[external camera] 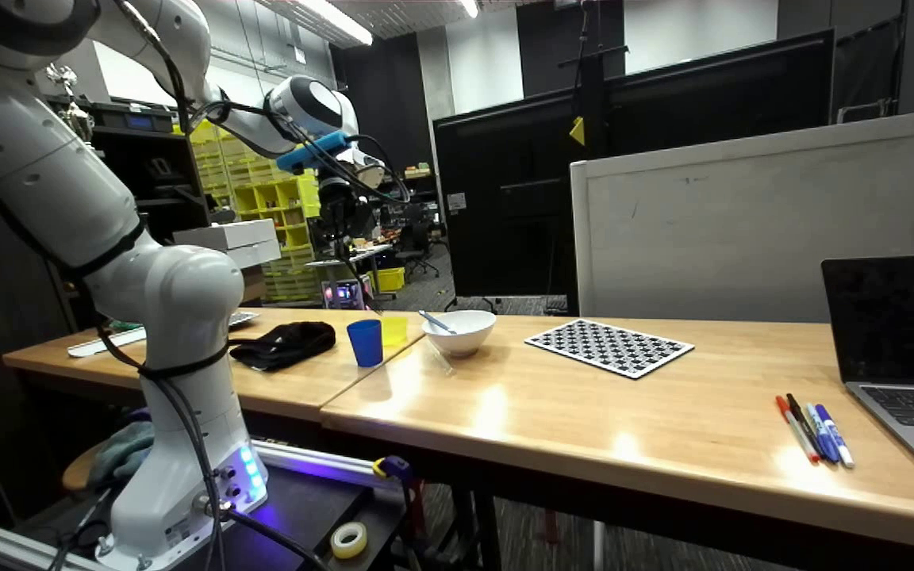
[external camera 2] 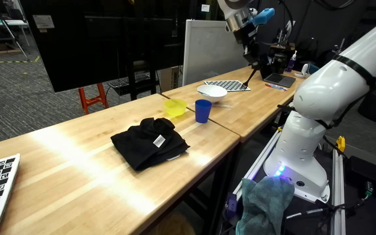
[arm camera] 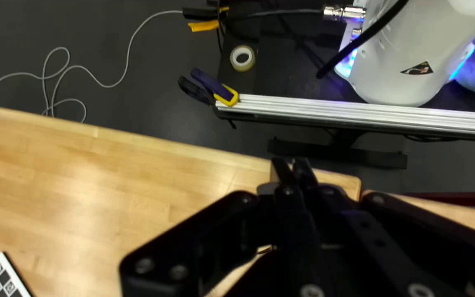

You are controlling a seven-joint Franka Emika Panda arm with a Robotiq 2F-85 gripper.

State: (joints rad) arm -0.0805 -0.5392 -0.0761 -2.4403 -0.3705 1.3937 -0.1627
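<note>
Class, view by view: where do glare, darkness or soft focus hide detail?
In both exterior views, glare whitens patches of the wooden worktop; in an exterior view, the held black fork shows as a dark silhouette; in the wrist view, the jaws look dark and slightly soft.

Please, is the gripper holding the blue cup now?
No, the gripper holds a black fork, while the blue cup stands upright on the wooden table.
</note>
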